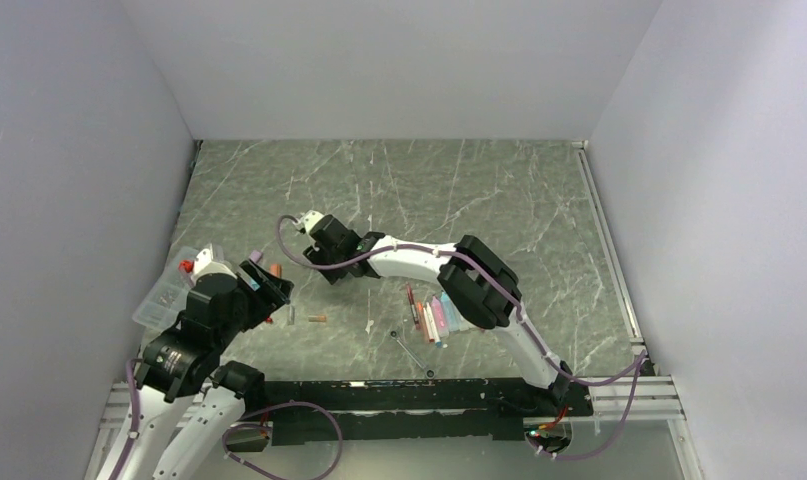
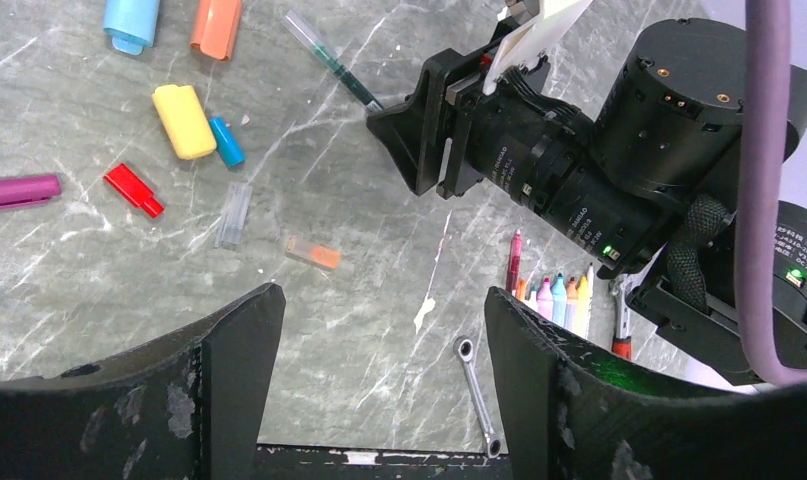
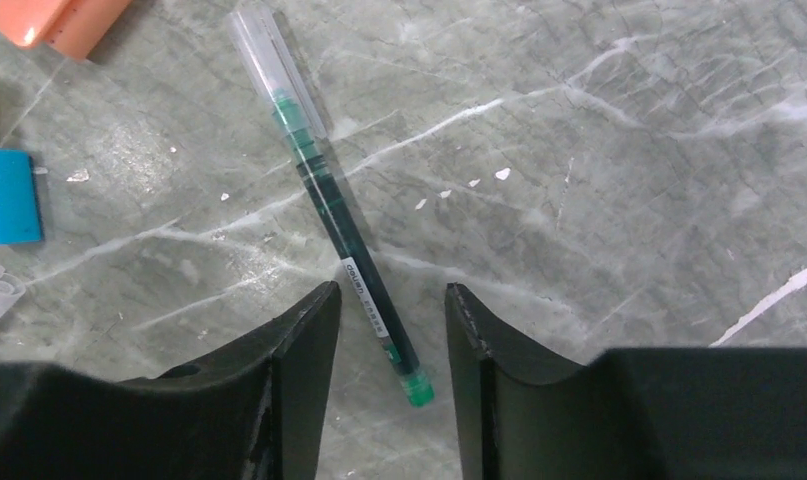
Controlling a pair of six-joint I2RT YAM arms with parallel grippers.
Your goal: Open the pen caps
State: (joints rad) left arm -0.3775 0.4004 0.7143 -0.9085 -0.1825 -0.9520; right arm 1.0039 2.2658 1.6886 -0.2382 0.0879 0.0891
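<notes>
My right gripper (image 3: 391, 295) is straddling the green pen (image 3: 329, 200), jaws half spread, not pinching; its clear cap (image 3: 269, 60) is sitting on; my left gripper (image 2: 379, 295) is gaping, empty.

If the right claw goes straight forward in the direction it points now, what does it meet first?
Most likely the green pen, whose end lies between the fingers of the open right claw; just behind it is the table. Depth is hard to judge.

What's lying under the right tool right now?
A green pen lies on the table between the right tool's open fingers, clear cap on. The fingers cover the table either side.
</notes>
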